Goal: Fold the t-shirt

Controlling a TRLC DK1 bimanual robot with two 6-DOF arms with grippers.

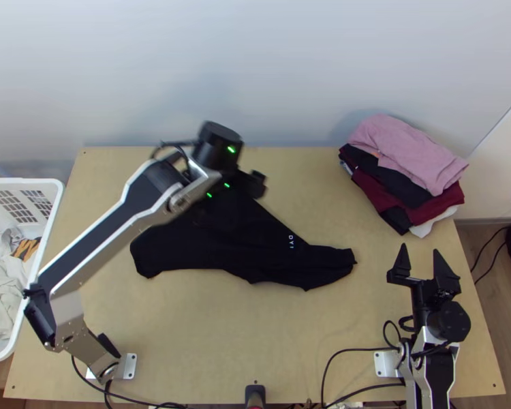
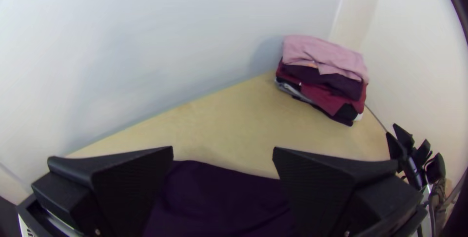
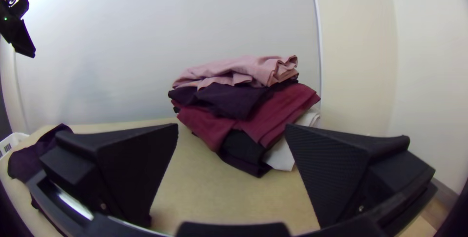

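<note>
The left gripper (image 1: 254, 184) hangs above the far edge of the black t-shirt (image 1: 214, 245), and the arm hides part of the cloth. The t-shirt lies bunched and uneven mid-table, with a narrow part stretching right and small white print on it. In the left wrist view my left gripper (image 2: 223, 151) stands open, with the dark t-shirt (image 2: 224, 200) below and between its fingers. My right gripper (image 1: 420, 258) is open at the table's right side, apart from the cloth. The right wrist view has the right gripper (image 3: 231, 130) with its fingers wide apart and the t-shirt (image 3: 29, 161) off to one side.
A stack of folded clothes (image 1: 405, 170), pink on top, sits at the table's far right corner. A white basket (image 1: 48, 225) with clothes stands at the left edge. Bare wooden table (image 1: 255, 327) lies in front of the t-shirt, with cables along the near edge.
</note>
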